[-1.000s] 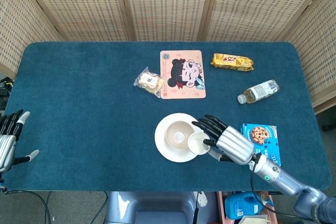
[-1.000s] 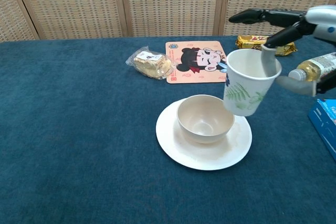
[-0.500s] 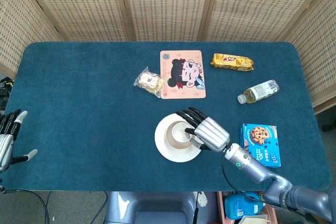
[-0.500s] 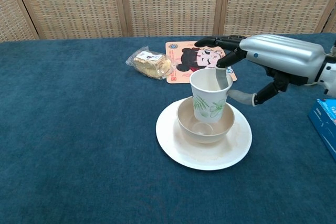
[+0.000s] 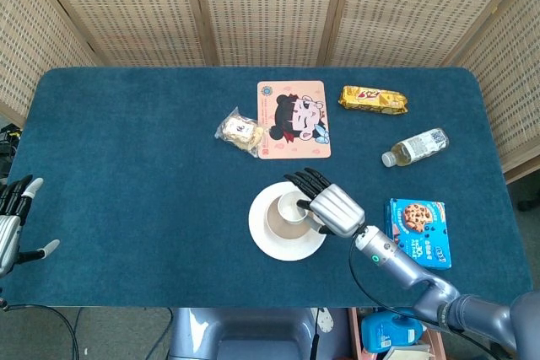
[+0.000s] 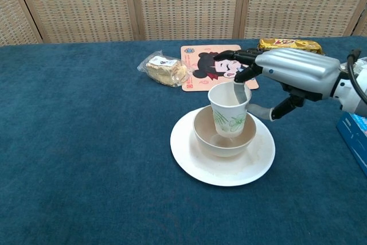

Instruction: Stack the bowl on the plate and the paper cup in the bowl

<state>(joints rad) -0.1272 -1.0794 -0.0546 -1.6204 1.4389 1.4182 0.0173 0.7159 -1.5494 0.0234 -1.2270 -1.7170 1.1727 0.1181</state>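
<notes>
From the head view, the right hand (image 5: 331, 208) now sits over the bowl (image 5: 278, 223) on the plate (image 5: 263, 240), having swung in from the plate's right edge a second ago; the paper cup (image 5: 291, 207) peeks out beneath its dark fingers; the left hand (image 5: 12, 225) waits at the table's (image 5: 126, 158) left edge, fingers spread, holding nothing, barely shifted.

Chest view: the paper cup (image 6: 230, 109) has dropped into the bowl (image 6: 223, 130), upright; whether its base touches the bottom is hard to say; the right hand (image 6: 292, 72) pinches the rim between a finger inside and thumb outside, other fingers extended; the plate (image 6: 222, 156) stays put.
</notes>
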